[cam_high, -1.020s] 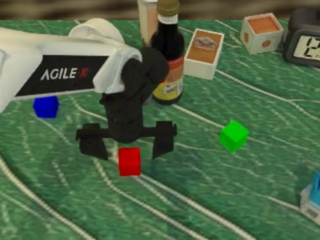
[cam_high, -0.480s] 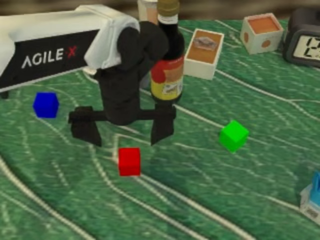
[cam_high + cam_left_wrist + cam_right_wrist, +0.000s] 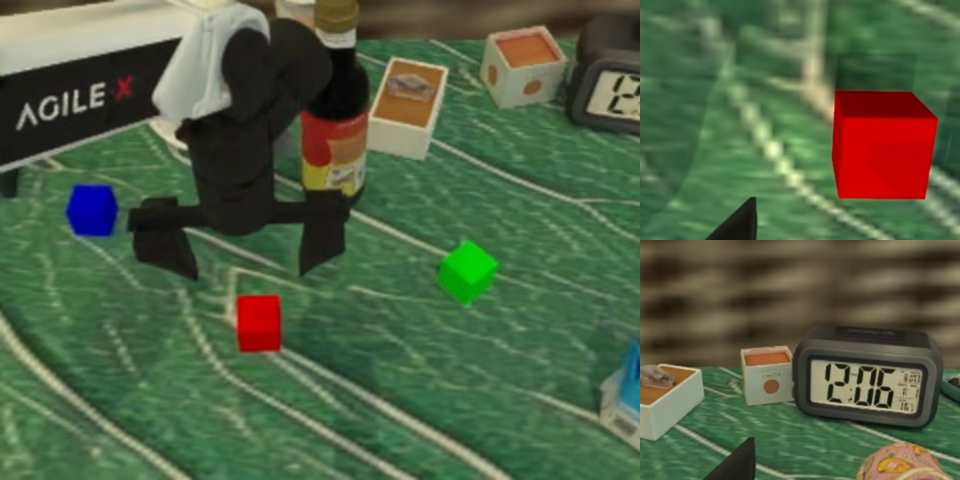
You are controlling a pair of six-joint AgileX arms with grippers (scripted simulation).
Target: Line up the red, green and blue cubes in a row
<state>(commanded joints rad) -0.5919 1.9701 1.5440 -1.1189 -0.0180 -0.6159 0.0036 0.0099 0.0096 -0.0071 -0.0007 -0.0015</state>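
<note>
The red cube (image 3: 259,323) rests on the green cloth near the middle front, and it shows large in the right half of the left wrist view (image 3: 882,145). My left gripper (image 3: 248,264) hangs open above and just behind it, holding nothing and not touching it; one dark fingertip (image 3: 742,225) shows in the left wrist view. The blue cube (image 3: 92,210) sits at the left, beside the gripper's left finger. To the right lies the green cube (image 3: 467,271). My right arm is outside the top view; a single fingertip (image 3: 737,465) shows in its wrist view, spread wide with nothing held.
A dark sauce bottle (image 3: 335,120) stands right behind my left gripper. Farther back are a white box with a brown top (image 3: 408,105), a white box with an orange top (image 3: 522,65) and a digital clock (image 3: 610,85). A pale-blue carton (image 3: 628,395) sits at the right edge.
My left gripper has risen and drawn back toward the far left, away from the red cube, staying open. The red cube has stayed on the cloth.
</note>
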